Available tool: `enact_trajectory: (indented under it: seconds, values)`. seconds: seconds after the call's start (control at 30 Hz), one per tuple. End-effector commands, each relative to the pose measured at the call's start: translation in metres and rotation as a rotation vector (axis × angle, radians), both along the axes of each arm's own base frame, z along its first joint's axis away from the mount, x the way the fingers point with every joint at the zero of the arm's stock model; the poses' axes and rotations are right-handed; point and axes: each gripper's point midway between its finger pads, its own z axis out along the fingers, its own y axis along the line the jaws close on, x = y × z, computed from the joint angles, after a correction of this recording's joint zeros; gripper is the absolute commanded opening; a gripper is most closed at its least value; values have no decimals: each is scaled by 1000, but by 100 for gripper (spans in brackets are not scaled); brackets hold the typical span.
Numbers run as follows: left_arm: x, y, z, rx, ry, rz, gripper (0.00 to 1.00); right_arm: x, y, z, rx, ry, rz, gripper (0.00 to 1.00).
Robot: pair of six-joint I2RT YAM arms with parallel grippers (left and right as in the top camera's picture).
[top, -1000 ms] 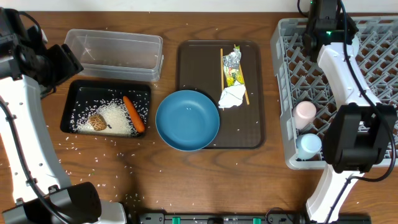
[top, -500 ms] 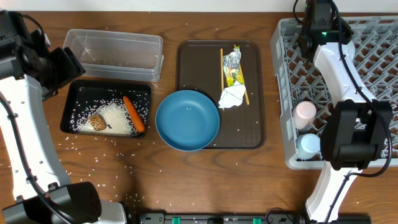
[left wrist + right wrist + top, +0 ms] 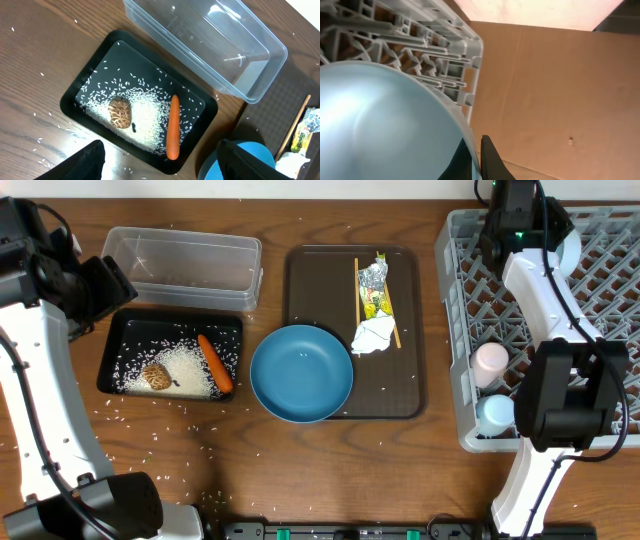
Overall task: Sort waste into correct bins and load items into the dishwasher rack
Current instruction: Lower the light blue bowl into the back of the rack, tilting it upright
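Right jaws clamp the small light-blue bowl [image 3: 380, 125], tipped on edge; left jaws wide, empty.

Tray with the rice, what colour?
Black tray; clearest in the left wrist view.

Narrow open table [image 3: 438, 380] strip between brown tray [image 3: 320, 290] and rack [image 3: 610, 280]. Large blue bowl [image 3: 301, 373] plugs the gap right of black tray [image 3: 125, 330]. Pink cup [image 3: 491, 361] and light-blue cup [image 3: 496, 413] fill rack's near-left cells.
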Motion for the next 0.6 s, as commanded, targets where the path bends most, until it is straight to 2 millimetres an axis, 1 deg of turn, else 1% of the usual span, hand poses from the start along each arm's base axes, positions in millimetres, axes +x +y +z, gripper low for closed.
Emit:
enact_trajectory:
  seconds: [0.0,0.13,0.2,0.57]
  values:
    - [1,0,-7,-18,17,12,73,2,10,0,-36,58,29,1]
    - [-1,0,-12,-22,30,12,72,6,29,-15,11,121,111,1]
    - [-2,-1,-14,-24,36,13,72,6,33,-18,17,138,124,1]
    - [-1,0,-15,-24,33,13,73,5,29,-18,6,152,120,1]
